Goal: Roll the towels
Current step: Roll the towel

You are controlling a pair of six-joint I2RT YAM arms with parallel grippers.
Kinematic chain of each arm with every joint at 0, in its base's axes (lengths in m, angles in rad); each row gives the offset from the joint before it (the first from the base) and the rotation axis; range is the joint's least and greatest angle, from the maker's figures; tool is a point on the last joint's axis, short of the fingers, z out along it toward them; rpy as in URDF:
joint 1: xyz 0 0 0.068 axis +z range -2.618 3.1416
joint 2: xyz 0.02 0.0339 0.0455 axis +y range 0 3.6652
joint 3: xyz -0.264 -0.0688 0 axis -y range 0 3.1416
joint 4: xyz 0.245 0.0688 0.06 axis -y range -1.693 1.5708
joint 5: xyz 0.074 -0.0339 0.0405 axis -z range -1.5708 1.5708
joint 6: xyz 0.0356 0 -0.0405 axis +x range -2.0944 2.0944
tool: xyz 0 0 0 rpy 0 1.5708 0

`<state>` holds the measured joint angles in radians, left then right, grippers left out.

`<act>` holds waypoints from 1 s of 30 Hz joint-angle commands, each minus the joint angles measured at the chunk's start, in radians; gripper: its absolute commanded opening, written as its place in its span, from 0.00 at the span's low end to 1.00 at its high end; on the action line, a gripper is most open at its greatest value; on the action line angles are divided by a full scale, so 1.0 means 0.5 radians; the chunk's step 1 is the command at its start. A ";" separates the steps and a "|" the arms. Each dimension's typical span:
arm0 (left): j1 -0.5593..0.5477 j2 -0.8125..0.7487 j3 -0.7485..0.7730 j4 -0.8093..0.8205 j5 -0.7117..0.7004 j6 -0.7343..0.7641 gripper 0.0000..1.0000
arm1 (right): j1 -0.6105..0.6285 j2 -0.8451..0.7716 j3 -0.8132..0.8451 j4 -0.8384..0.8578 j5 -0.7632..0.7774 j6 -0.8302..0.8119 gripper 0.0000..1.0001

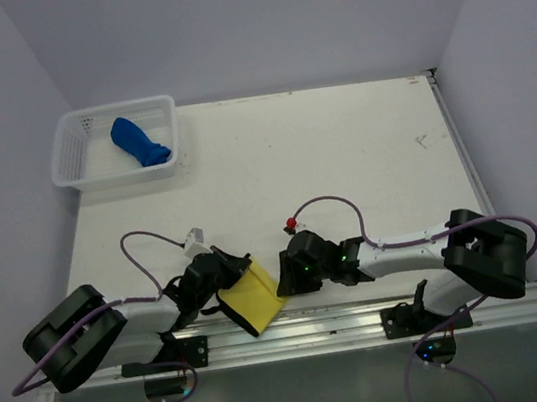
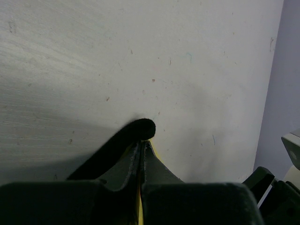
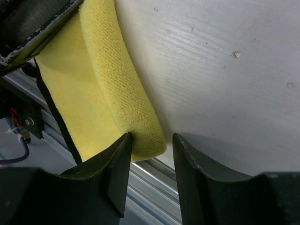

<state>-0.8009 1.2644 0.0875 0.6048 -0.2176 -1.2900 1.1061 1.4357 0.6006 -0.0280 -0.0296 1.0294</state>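
Note:
The yellow towel (image 1: pixel 253 300), with dark edging, hangs folded over the table's near edge between both arms. My left gripper (image 1: pixel 222 275) is shut on one end of it; in the left wrist view its jaws (image 2: pixel 143 143) pinch a yellow sliver, and the dark edging (image 2: pixel 140 128) curls over the tips. My right gripper (image 1: pixel 283 278) is open around the towel's thick folded end (image 3: pixel 117 79). Its left finger (image 3: pixel 119 159) touches the cloth and its right finger (image 3: pixel 187 164) stands apart from it. The blue towel (image 1: pixel 140 141) lies bunched in the basket.
A white mesh basket (image 1: pixel 76 161) stands at the table's far left corner. An aluminium rail (image 1: pixel 347 323) runs along the near edge under the towel. A purple cable with a red tip (image 1: pixel 291 224) loops above the right arm. Walls close the table's back and sides.

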 commanded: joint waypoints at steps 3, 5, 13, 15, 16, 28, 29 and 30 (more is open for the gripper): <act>-0.012 -0.013 -0.065 -0.182 -0.098 0.046 0.00 | 0.076 0.083 0.017 0.022 -0.002 -0.031 0.42; -0.012 -0.047 -0.071 -0.197 -0.108 0.049 0.00 | 0.098 0.111 0.029 0.016 0.007 -0.031 0.41; -0.012 -0.136 -0.080 -0.258 -0.141 0.061 0.00 | 0.116 0.221 0.041 0.041 0.022 -0.040 0.33; -0.015 -0.172 -0.077 -0.289 -0.157 0.070 0.00 | 0.119 0.227 0.029 0.044 0.019 -0.037 0.28; -0.012 -0.182 -0.071 -0.298 -0.160 0.070 0.00 | 0.119 0.221 0.023 0.047 0.019 -0.031 0.24; -0.012 -0.577 -0.012 -0.630 -0.194 0.031 0.00 | 0.123 0.184 -0.005 0.022 0.142 -0.016 0.00; -0.012 -0.629 -0.022 -0.639 -0.185 0.021 0.00 | 0.120 0.187 -0.002 0.013 0.148 -0.013 0.00; -0.015 -0.651 -0.034 -0.654 -0.172 0.015 0.00 | 0.123 0.193 0.004 0.010 0.151 -0.016 0.00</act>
<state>-0.8059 0.9798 0.0692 0.3435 -0.2657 -1.2819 1.1603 1.5211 0.6205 0.0406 -0.0139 1.0286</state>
